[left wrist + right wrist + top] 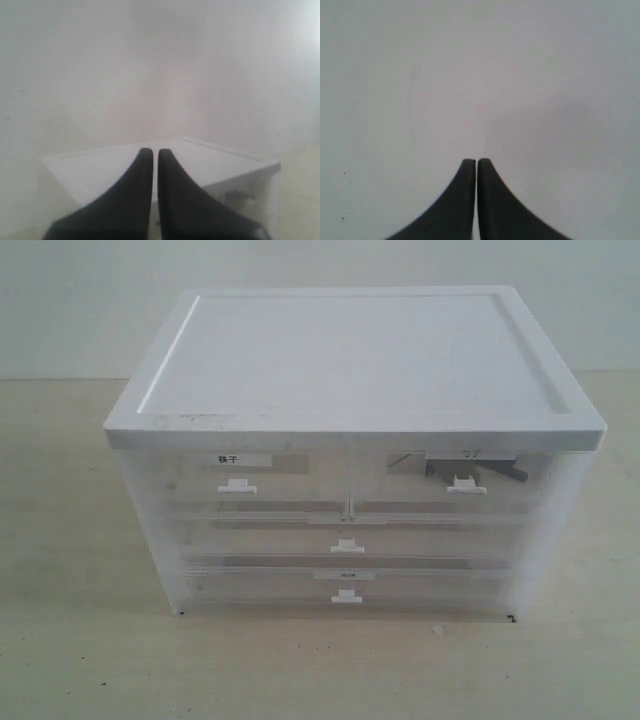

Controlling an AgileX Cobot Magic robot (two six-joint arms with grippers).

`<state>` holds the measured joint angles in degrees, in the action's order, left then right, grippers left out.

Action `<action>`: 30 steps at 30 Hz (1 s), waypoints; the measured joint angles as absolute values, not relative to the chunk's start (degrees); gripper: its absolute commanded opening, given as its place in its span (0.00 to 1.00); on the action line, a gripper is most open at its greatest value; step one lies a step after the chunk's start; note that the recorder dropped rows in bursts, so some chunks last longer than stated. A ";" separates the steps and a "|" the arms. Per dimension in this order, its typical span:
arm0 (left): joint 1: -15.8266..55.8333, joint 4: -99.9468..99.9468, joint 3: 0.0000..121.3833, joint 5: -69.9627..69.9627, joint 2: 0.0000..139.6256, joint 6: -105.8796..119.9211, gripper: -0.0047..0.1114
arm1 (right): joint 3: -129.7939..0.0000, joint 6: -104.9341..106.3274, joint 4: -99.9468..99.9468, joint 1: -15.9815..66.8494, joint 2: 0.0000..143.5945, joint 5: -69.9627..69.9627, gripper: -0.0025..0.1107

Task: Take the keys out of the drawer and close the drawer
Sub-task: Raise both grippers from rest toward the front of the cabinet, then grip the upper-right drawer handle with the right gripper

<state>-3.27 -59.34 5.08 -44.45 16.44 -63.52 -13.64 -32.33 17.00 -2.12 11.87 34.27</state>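
One faint, unreadable label [470, 453] on the drawer [440, 492]

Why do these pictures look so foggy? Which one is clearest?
Exterior view: clearest, soft even light, the white-lidded clear plastic drawer cabinet casts only a faint shadow. Left wrist view: hazy and washed out, cabinet blurred behind the black left gripper. Right wrist view: black right gripper against blank pale grey.

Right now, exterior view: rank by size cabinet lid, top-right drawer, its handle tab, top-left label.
1. cabinet lid
2. top-right drawer
3. handle tab and top-left label: look about alike, not ranked.
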 measured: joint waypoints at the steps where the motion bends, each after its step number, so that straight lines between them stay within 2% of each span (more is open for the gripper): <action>1: -3.27 -60.24 5.08 -46.94 18.27 -61.18 0.08 | -15.20 -32.46 18.25 -2.12 14.05 34.27 0.02; 8: -3.27 -69.67 5.08 -57.42 32.88 -56.07 0.08 | -27.78 -34.81 24.93 -2.12 30.39 28.83 0.02; 15: -3.27 -68.82 4.44 -60.60 43.44 -48.12 0.08 | -43.33 -51.83 56.35 2.77 48.16 26.56 0.02; 18: -3.27 -67.75 4.44 -61.59 48.17 -45.36 0.08 | -50.10 -55.07 71.09 7.45 53.80 15.15 0.02; 21: -3.27 -66.94 4.30 -63.31 53.64 -41.99 0.08 | -52.91 -54.53 81.90 12.67 56.97 -2.27 0.02; 24: -3.27 -64.41 4.26 -65.15 59.33 -37.34 0.08 | -53.17 -47.96 82.46 17.21 57.40 -11.97 0.02; 30: -3.27 -56.55 4.26 -68.86 72.22 -25.04 0.08 | -53.51 -22.59 67.36 29.88 57.40 -15.99 0.02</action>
<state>-3.27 -56.55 4.26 -68.86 72.22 -25.04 -53.51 -22.59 67.36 29.88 57.40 -15.99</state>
